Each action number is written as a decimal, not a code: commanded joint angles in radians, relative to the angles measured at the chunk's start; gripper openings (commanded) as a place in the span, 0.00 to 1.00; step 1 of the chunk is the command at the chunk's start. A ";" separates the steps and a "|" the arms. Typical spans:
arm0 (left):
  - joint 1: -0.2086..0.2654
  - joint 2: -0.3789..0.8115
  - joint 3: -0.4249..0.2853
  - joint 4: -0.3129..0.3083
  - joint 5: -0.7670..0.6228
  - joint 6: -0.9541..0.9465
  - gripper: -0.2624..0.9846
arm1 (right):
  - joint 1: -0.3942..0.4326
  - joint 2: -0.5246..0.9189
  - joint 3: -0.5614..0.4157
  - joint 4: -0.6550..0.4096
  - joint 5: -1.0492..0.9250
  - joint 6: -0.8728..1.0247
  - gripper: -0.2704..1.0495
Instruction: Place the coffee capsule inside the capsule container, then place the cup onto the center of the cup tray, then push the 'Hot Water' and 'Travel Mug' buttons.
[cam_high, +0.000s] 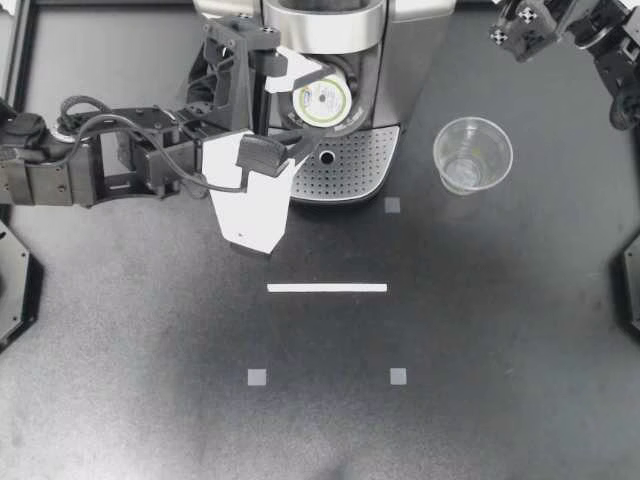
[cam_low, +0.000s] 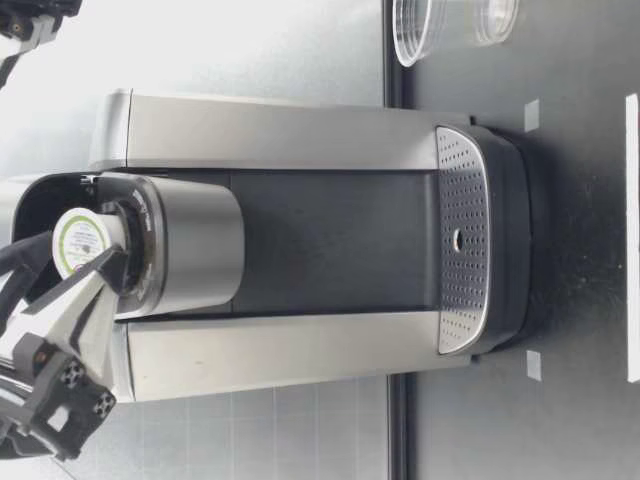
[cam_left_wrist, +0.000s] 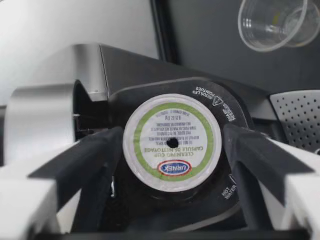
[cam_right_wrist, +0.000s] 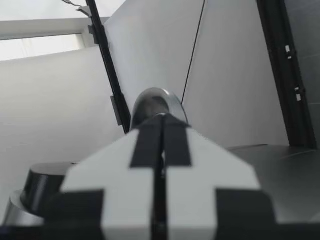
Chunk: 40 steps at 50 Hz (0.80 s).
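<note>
**While the capsule goes into its holder, the cup waits aside**

Because the first step is in hand, everything gathers at the machine's head. The dark, matte worktop (cam_high: 470, 340) carries the coffee machine (cam_high: 405, 70) at its far edge. It is a brushed-metal block with a black front, and the perforated cup tray (cam_high: 345, 170) at its foot is bare.

My left gripper (cam_high: 302, 108) reaches in over the tray, so that its fingers flank the round opening. They are closed to the capsule's width, with a black pad against the rim on each side, and I judge that they have hold of it. My right gripper (cam_high: 512, 26) hangs well apart from the work, its fingers pressed together on nothing.

The cup (cam_high: 472, 155), of clear thin plastic, stands upright on the worktop beside the tray but apart from it — handy to my right arm for the second step, I judge.

The coffee capsule (cam_high: 320, 100) is a small round tub with a white lid ringed in green. It sits in the mouth of the black capsule container (cam_left_wrist: 227, 112). In the low view its lid stands proud of the rim — not quite seated.
</note>
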 joint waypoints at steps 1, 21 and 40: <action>0.002 -0.044 -0.026 0.011 -0.006 -0.002 0.83 | 0.003 -0.014 -0.011 -0.002 -0.009 0.002 0.26; -0.081 -0.103 0.035 0.009 -0.015 -0.067 0.83 | 0.006 -0.015 -0.015 0.000 -0.002 0.005 0.26; -0.117 -0.310 0.339 0.011 -0.301 -0.529 0.83 | -0.026 -0.028 -0.210 0.011 0.445 0.006 0.26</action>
